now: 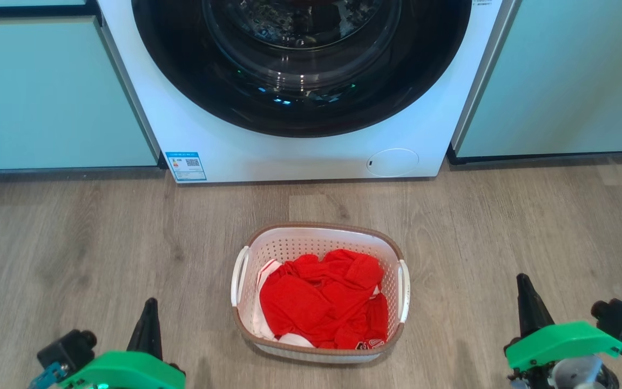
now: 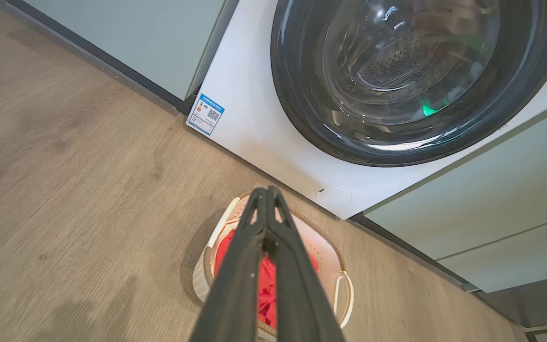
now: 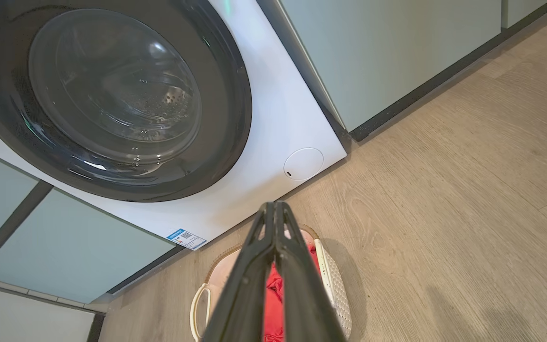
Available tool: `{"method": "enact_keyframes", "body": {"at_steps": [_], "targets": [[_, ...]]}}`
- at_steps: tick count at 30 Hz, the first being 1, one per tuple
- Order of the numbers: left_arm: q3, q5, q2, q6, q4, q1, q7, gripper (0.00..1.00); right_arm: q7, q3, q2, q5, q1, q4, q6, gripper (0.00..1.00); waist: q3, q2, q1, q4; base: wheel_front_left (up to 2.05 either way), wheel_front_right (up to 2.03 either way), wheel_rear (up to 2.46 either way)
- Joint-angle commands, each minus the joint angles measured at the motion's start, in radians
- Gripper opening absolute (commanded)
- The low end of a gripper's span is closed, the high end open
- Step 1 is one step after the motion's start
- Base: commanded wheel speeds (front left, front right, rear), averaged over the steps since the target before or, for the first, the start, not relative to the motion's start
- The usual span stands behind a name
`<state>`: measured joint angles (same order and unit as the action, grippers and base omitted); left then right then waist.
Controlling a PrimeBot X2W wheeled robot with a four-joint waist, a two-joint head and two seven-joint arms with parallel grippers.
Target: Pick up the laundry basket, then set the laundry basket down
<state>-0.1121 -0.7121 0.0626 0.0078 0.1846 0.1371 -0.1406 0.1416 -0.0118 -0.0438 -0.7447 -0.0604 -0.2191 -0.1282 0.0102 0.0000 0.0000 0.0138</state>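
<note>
The laundry basket [image 1: 319,237], white and perforated with a brown rim and two white side handles, stands on the wood floor in front of the washing machine, holding red clothes [image 1: 324,300]. My left gripper [image 1: 149,303] is low at the left, shut and empty, well apart from the basket. At the lower right my right gripper [image 1: 522,281] is shut too, also clear of the basket. In the left wrist view the shut fingers [image 2: 268,191] point over the basket [image 2: 342,294]. The right wrist view has its shut fingers [image 3: 273,205] over the basket [image 3: 337,289].
A white front-loading washing machine [image 1: 300,156] with a dark round door stands just behind the basket. Pale green cabinet fronts [image 1: 46,92] flank it on both sides. Wood floor [image 1: 100,243] spreads left and right of the basket.
</note>
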Motion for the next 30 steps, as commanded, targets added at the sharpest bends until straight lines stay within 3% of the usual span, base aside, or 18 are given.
{"method": "enact_keyframes", "body": {"at_steps": [1,30], "targets": [[0.029,-0.024,0.015,-0.008,-0.023,-0.058,0.004,0.00,-0.007,-0.001,-0.023,-0.024,0.051,0.024,-0.001,0.00,0.000,0.0000,0.0000,0.000,0.00,0.00,0.00],[0.085,-0.364,0.017,-0.057,0.007,-0.126,0.083,0.00,-0.086,0.029,-0.029,-0.352,0.093,0.007,-0.002,0.00,-0.003,0.0000,0.0000,-0.005,0.00,0.00,0.00]]}}
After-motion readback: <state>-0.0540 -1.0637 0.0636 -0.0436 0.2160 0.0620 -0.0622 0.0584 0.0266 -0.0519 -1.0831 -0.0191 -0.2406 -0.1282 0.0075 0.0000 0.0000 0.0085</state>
